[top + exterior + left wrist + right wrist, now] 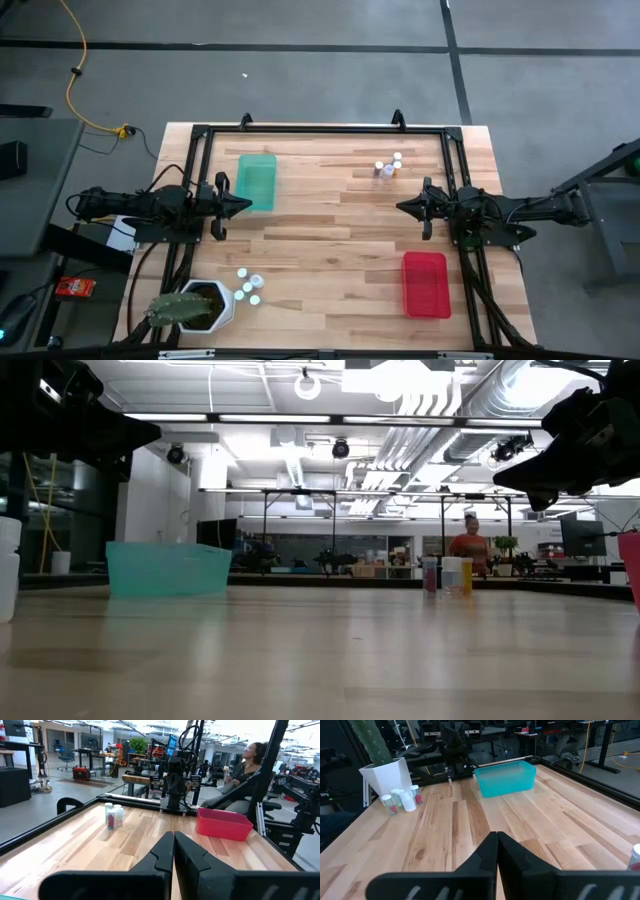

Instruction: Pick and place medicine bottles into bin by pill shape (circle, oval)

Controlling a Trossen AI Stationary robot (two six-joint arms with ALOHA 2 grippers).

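Right gripper (403, 207): fingers pressed together on nothing, hovering at the table's right side and pointing inward toward the middle.
Left gripper (245, 205): fingers likewise closed and empty, at the left side, pointing inward, just beside the teal translucent plastic bin (257, 181).
Far cluster of small white-capped medicine bottles (388, 166): stands upright near the far edge, close to the right gripper and beyond it; the nearer arm for these is the right.
Near cluster of white-capped medicine bottles (248, 287): upright by the near-left edge, beside the white hexagonal cactus pot (205, 304); probably the left arm's reach.
Red plastic bin (425, 283): near-right, on the near side of the right gripper.
Pill shapes: too small to tell.
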